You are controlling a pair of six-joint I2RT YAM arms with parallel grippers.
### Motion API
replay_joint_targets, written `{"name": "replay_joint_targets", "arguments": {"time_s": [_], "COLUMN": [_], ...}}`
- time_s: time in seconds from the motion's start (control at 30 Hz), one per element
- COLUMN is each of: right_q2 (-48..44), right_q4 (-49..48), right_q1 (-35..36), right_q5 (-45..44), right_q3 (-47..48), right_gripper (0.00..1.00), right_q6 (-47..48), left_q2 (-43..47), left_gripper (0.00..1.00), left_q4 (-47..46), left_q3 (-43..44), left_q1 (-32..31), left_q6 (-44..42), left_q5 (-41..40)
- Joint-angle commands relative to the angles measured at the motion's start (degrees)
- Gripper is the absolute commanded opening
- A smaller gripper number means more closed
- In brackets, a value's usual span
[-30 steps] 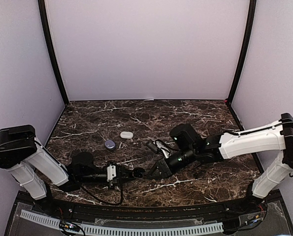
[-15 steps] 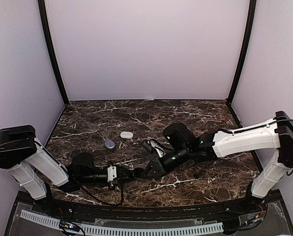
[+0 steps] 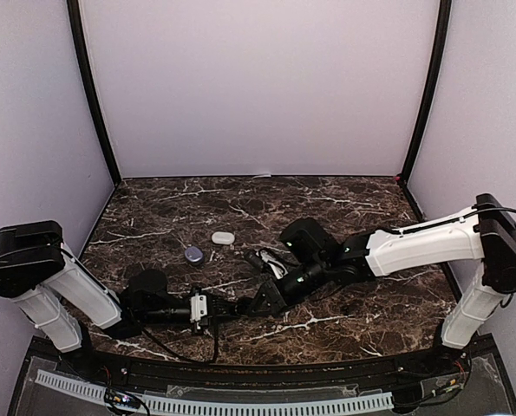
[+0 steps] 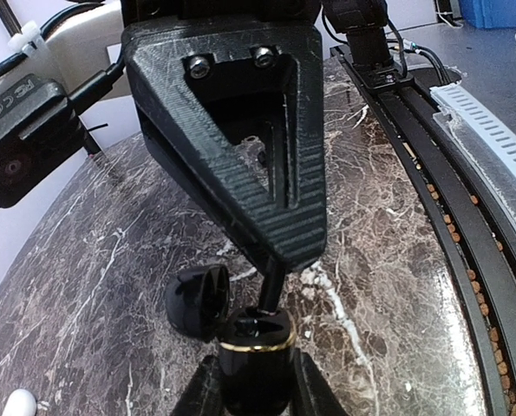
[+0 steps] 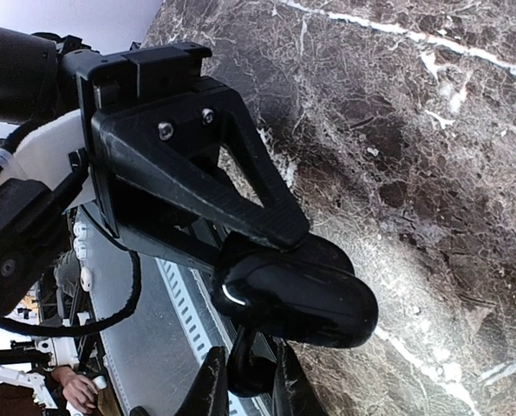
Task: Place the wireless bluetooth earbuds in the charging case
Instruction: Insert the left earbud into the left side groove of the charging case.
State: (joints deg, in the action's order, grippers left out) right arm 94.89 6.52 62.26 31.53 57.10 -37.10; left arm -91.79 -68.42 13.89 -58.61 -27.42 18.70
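My left gripper (image 3: pixel 230 307) is shut on a black charging case (image 4: pixel 254 360) with a gold rim, held low over the table with its lid (image 4: pixel 197 299) open. My right gripper (image 3: pixel 263 301) is shut on a dark earbud (image 5: pixel 251 366). In the left wrist view the earbud's stem (image 4: pixel 274 282) reaches down into the case's open top, under the right gripper's fingers (image 4: pixel 240 147). In the right wrist view the glossy lid (image 5: pixel 297 290) lies just beyond my right gripper (image 5: pixel 251 386), with a left finger (image 5: pixel 197 165) above it.
A purple case (image 3: pixel 193 254) and a white case (image 3: pixel 223 237), both closed, lie on the marble table (image 3: pixel 344 199) behind the left gripper. A small white object (image 4: pixel 19 401) shows at the left wrist view's bottom corner. The black front rail (image 4: pixel 431 173) runs close by.
My right arm has moved left and brought the earbud from beside the case to its open top. The left gripper and case have stayed in place.
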Motion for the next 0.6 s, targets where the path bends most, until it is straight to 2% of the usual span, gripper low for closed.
{"name": "replay_joint_targets", "arguments": {"time_s": [0.0, 0.57], "right_q2": [0.55, 2.61], "right_q4": [-0.86, -1.69], "right_q1": [0.64, 0.93], "right_q5": [0.03, 0.90], "right_q3": [1.96, 3.93], "right_gripper": [0.10, 0.10], "right_q6": [-0.29, -0.37], "left_q2": [0.93, 1.06], "left_gripper": [0.08, 0.07], "left_q4": [0.87, 1.80], "left_q3": [0.95, 1.49], "left_q1": [-0.54, -1.11], "left_q6": [-1.34, -1.49], "left_q5": [-0.74, -1.54]}}
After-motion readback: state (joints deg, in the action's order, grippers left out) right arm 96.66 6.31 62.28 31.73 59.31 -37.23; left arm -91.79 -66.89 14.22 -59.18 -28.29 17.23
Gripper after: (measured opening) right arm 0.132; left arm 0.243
